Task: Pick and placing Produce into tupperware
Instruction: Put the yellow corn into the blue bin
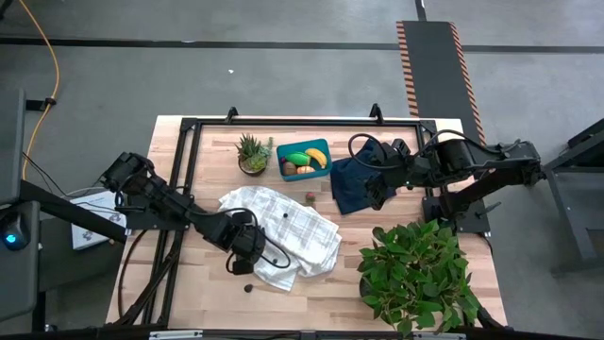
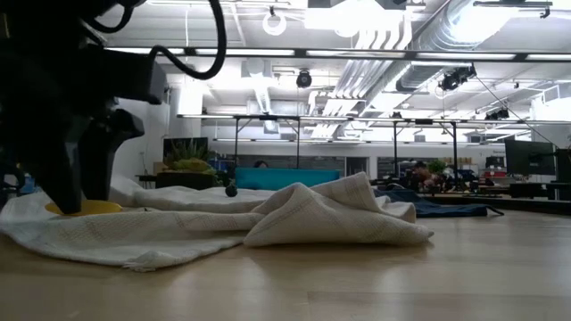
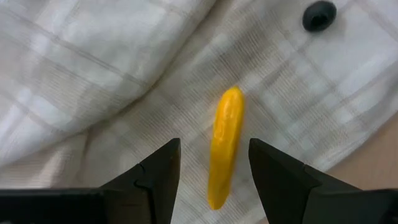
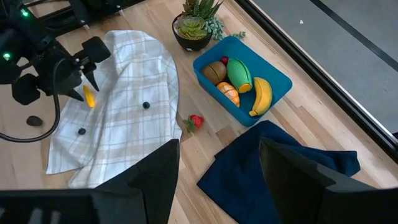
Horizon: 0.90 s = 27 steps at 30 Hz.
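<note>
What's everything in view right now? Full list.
Tupperware: 1, teal, beside small plant.
Produce inside: at least 4, yellow banana, green, brown, orange.
Yellow piece: 1, on white cloth.
Dark berries: 2, on white cloth.
Strawberry: 1, red, bare table between cloths.
Dark piece: 1, table's near edge.
White cloth: 1, checked, centre.
Navy cloth: 1, right of tupperware.
Small plant: 1, green.
Leafy plant: 1, near-right corner.
Left gripper: jaws open, either side of yellow piece.
Right gripper: jaws open, above navy cloth.
</note>
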Available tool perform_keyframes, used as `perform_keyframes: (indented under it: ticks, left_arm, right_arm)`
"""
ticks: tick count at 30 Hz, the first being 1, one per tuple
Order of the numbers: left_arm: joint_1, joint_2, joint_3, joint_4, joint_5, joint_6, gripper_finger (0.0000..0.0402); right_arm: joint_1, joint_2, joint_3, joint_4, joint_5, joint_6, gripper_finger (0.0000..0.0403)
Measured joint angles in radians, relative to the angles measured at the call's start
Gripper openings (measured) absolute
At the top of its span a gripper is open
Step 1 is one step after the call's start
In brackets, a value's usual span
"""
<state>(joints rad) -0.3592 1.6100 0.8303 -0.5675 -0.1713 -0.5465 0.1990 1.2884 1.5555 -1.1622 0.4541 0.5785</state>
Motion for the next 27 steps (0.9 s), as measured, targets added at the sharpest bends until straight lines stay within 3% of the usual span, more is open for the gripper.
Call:
perform_keyframes:
  ticks: [10,27]
  left_arm:
    - [-0.001,0.000,-0.007,0.023,0.017,-0.003,0.0171]
    - [0.000,0.000,-0.007,0.020,0.051,0.015,0.0056]
  right_arm:
    - [0.000,0.000,0.000,0.000,0.000,-0.001,0.0213]
    - [0.000,0.000,0.000,0.000,0.000,-0.003,0.0213]
